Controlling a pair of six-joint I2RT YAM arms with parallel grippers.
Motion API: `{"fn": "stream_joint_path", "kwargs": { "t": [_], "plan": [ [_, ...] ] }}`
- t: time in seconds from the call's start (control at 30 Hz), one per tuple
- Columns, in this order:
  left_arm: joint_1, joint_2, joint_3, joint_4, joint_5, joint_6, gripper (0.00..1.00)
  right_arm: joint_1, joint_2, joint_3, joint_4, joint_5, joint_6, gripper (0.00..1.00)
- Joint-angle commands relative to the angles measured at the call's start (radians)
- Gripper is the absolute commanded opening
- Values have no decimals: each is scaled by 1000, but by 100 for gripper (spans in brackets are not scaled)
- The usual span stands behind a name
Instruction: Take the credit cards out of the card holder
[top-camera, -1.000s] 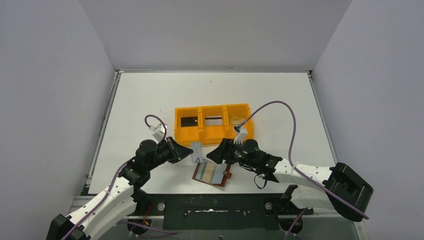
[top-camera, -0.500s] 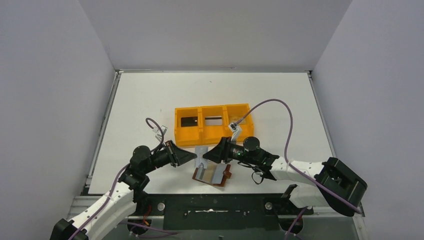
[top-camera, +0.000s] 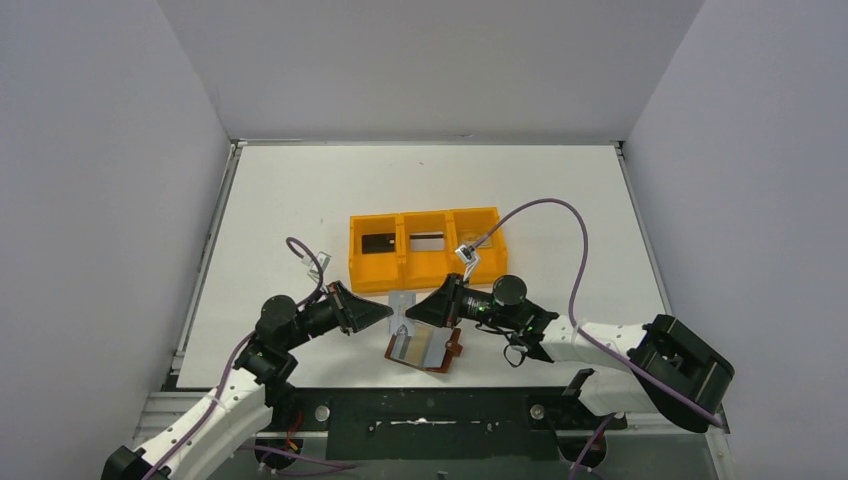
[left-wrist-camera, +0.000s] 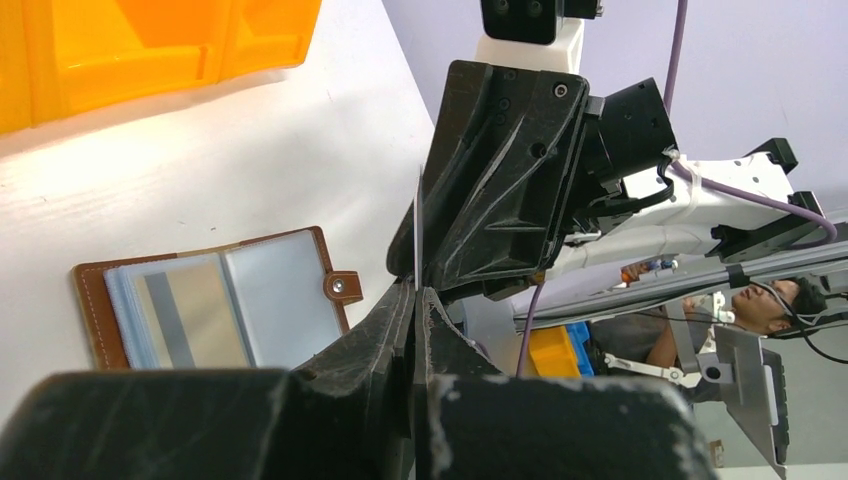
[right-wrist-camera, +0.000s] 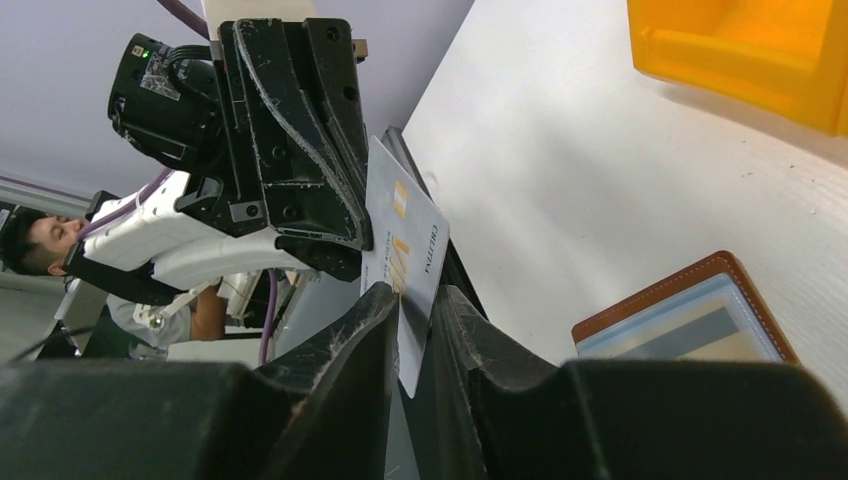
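The silvery grey card (top-camera: 399, 302) is held up off the table (top-camera: 300, 190), just past the far edge of the card holder (top-camera: 425, 348) and in front of the orange tray (top-camera: 425, 272). It's stood on edge between the two grippers, so from the left wrist only a thin line of it (left-wrist-camera: 417, 225) can be seen, while its printed face (right-wrist-camera: 408, 235) is shown nicely to the right wrist camera.

The left gripper (top-camera: 388, 313) is clamped on one side of that card, jaws pressed together with the edge pinched between the tips (left-wrist-camera: 415, 290). The right gripper (top-camera: 412, 312) is brought in from the other side, and the card's corner is tucked down between its fingers (right-wrist-camera: 380, 310). Only a narrow gap is left there, and tbh whether the card is actually squeezed or just straddled can't be told.

The card holder (left-wrist-camera: 215, 310) is laid open flat on the table near the front edge, pale pockets facing up, snap tab (left-wrist-camera: 342, 286) stuck out on the right. A tan-gold card (left-wrist-camera: 190, 320) with a grey stripe is seen in its left pocket.

Further back, a black card (top-camera: 377, 243) is seen lying in the tray's left compartment. In the middle one there's a whitish card with a dark stripe.
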Motion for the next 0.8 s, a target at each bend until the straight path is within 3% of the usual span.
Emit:
{"fn": "stream_joint_path", "kwargs": {
  "t": [0.0, 0.23, 0.33, 0.4, 0.53, 0.63, 0.77],
  "plan": [
    [6, -17, 6, 61, -16, 4, 0, -3, -11, -9, 124, -35, 20, 19],
    [7, -45, 11, 12, -51, 14, 2, -3, -54, -22, 76, -15, 4, 0],
    [7, -50, 27, -39, -55, 34, 29, -3, -77, -22, 51, -5, -3, 0],
    [6, -57, 43, -94, -77, 56, 35, -3, -92, -20, 24, 7, -13, 0],
    [6, -90, 89, -256, -162, 110, 60, -3, -142, 23, -180, 79, -90, 0],
    [5, -126, 126, -405, -242, 157, 67, -4, -194, 84, -394, 179, -180, 0],
    [6, -158, 169, -567, -322, 202, 68, -5, -257, 179, -642, 379, -303, 0]
  ]
}}
